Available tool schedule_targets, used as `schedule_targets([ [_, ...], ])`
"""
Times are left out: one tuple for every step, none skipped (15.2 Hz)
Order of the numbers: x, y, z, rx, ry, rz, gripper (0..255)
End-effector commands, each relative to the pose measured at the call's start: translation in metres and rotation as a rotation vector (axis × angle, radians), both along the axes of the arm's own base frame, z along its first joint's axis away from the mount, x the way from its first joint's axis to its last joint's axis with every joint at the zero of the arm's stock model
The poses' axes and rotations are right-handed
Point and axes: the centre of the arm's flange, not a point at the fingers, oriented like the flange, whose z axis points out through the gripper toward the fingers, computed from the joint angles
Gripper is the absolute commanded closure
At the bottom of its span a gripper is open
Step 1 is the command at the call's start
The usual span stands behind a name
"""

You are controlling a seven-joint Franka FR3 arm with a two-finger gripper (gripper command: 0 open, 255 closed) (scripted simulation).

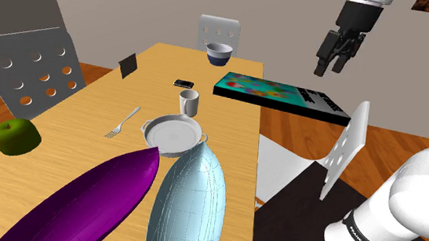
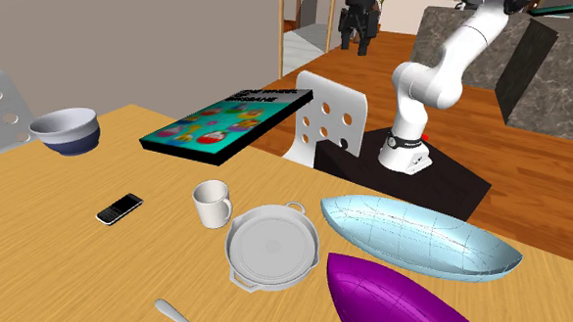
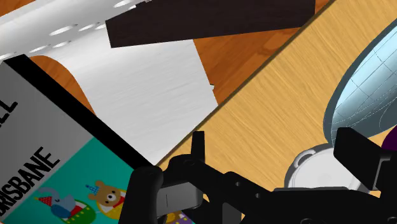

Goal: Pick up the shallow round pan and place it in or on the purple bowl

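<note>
**Operator:** Report the arm's pose.

**Technician:** In the shoulder view the white arm rises from its stand at the lower right. The hand comes down from the upper edge. The gripper hangs high above and well apart from the shallow round pan, on the shoulder view's right of it. It points downward with a slight tilt toward the pan.

**Operator:** State of the fingers?

**Technician:** The fingers stand apart with nothing between them. The wrist view looks past the gripper at the pan.

**Operator:** Location of the pan?

**Technician:** The grey pan sits flat on the wooden tabletop, empty, with a small handle on each side.

**Operator:** Position of the purple bowl?

**Technician:** The purple bowl is long and boat-shaped. It lies near the pan, on the side toward the shoulder camera.

**Operator:** Other items, referenced to the pan?

**Technician:**
- A pale blue bowl of the same long shape lies just beside the pan's handle. I cannot tell whether they touch.
- A white mug stands just beyond the pan.
- A fork lies near the pan, on the shoulder view's left.
- A teal-covered book lies beyond the pan on the shoulder view's right, overhanging the tabletop's edge.
</note>
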Motion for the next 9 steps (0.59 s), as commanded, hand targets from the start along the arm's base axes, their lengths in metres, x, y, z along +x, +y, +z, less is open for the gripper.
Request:
schedule_targets([
  [0.000, 0.000, 0.000, 0.000, 0.000, 0.000, 0],
  [0.009, 0.004, -0.009, 0.003, 0.001, 0.000, 0],
  [0.018, 0.007, -0.018, 0.006, 0.001, -0.001, 0],
  [0.027, 0.011, -0.026, 0.009, 0.002, -0.001, 0],
  [0.036, 0.015, -0.035, 0.012, 0.002, -0.002, 0],
  [0.045, 0.019, -0.044, 0.015, 0.003, -0.002, 0],
  [0.054, 0.023, -0.053, 0.018, 0.003, -0.003, 0],
  [0.063, 0.026, -0.061, 0.021, 0.004, -0.003, 0],
  [0.072, 0.030, -0.070, 0.024, 0.004, -0.004, 0],
])
